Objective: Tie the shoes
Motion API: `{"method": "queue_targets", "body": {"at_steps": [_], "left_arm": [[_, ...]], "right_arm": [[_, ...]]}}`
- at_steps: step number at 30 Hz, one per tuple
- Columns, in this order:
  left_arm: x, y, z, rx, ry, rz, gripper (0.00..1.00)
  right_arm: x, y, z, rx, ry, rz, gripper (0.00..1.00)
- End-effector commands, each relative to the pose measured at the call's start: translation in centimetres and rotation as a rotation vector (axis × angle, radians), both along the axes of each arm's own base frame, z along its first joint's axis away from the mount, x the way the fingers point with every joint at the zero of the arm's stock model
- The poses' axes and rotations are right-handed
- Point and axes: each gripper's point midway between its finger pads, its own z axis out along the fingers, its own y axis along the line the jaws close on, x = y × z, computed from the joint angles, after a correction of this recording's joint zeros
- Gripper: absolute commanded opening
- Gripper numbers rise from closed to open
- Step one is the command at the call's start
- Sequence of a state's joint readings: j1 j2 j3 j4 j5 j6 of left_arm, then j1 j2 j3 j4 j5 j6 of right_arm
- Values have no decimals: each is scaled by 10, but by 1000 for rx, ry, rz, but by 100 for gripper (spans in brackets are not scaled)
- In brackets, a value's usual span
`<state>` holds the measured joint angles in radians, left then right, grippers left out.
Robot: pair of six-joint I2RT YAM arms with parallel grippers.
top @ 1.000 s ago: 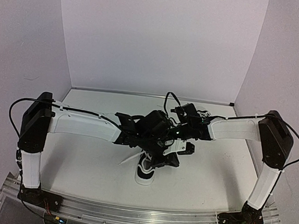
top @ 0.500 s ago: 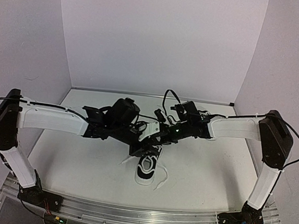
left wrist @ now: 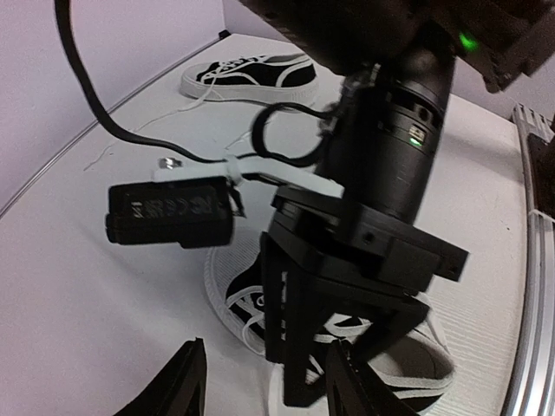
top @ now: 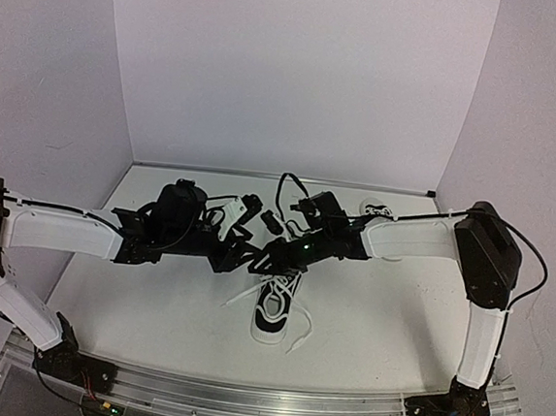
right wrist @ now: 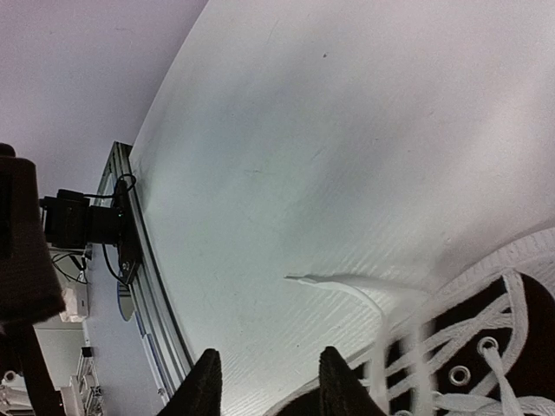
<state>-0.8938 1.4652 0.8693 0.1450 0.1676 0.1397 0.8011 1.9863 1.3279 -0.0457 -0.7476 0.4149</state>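
One black sneaker with a white sole (top: 276, 315) lies mid-table, its white laces (top: 251, 295) loose and spread out to both sides. The other sneaker (top: 379, 209) lies at the back right, partly behind the right arm; the left wrist view shows it from the side (left wrist: 251, 76). My left gripper (top: 243, 254) is open and empty just left of the near shoe's far end (left wrist: 260, 390). My right gripper (top: 280, 257) is open above that shoe (left wrist: 334, 351). In the right wrist view it (right wrist: 267, 392) hovers beside the shoe (right wrist: 486, 355), with a lace end (right wrist: 342, 283) on the table ahead.
White walls enclose the table on the left, back and right. An aluminium rail (top: 261, 401) runs along the near edge. The right arm's wrist camera (left wrist: 169, 212) and its cable (left wrist: 104, 104) hang close in front of my left gripper.
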Motion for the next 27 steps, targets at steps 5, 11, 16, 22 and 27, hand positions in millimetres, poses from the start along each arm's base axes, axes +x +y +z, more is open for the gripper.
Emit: {"method": "queue_targets", "body": {"at_steps": [5,11,16,22,27], "left_arm": [[28,20,29,-122,-14,139,52],[28,10,12,-90,40,54,59],[29,-1,8,-86,68,-68,60],[33,-22,-8,-25,71,-224,57],[39,-39,-30,12,104,-302,57]], "right_arm": [[-7,19,40,88,-52,53,47],[9,-8,77,127,-126,-5,52],[43,-62,69,88,-128,-141,51],[44,-81,20,-31,-78,-144,41],[38,-78,-1,-46,-34,-99,34]]}}
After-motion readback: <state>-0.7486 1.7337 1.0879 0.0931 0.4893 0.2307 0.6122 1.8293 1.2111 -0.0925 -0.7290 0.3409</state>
